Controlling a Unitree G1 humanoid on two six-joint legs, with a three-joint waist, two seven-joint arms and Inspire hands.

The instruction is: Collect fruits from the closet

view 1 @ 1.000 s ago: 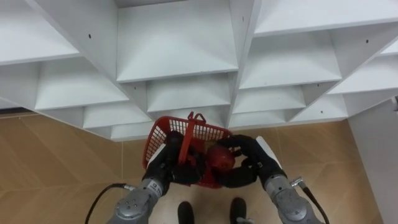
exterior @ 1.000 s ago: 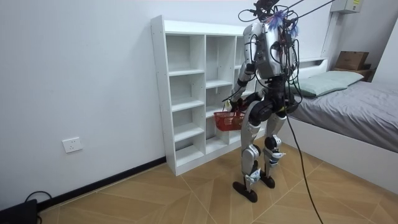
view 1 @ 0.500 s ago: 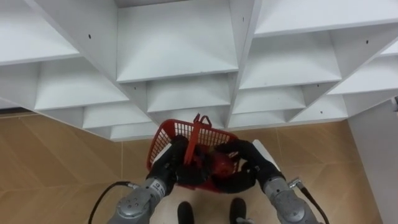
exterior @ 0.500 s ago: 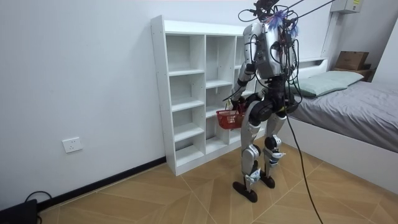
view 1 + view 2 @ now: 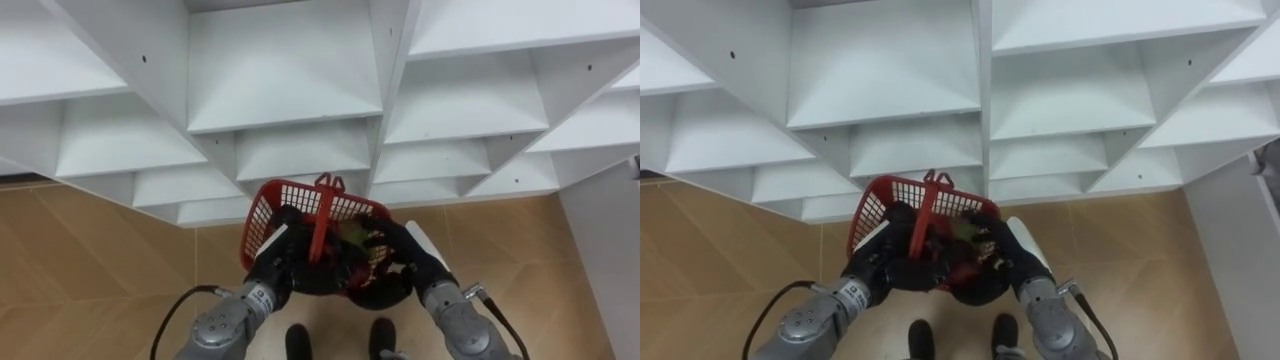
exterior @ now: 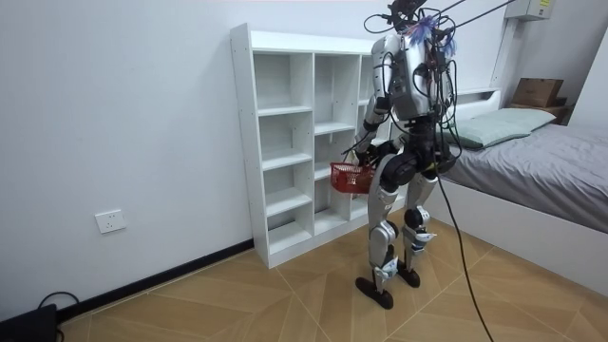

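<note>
**Robot at the closet, basket held before it.** At 7 o'clock of the red basket (image 5: 272, 208), the left hand (image 5: 280, 258) grasps the handle with curled fingers. At 4 o'clock, the right hand (image 5: 398, 255) reaches into the basket; its fingers are opening. A red fruit (image 5: 350, 268) lies inside, partly hidden under that hand. At 12 o'clock, beyond the upright handle (image 5: 322, 212), stands the white closet (image 5: 285, 80).

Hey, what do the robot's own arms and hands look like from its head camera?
The left forearm and right forearm are rounded silver-grey metal tubes. The left hand and right hand are black. A black cable loops beside the left forearm, and a second cable trails from the right wrist. A white tag marks the right hand's back.
</note>
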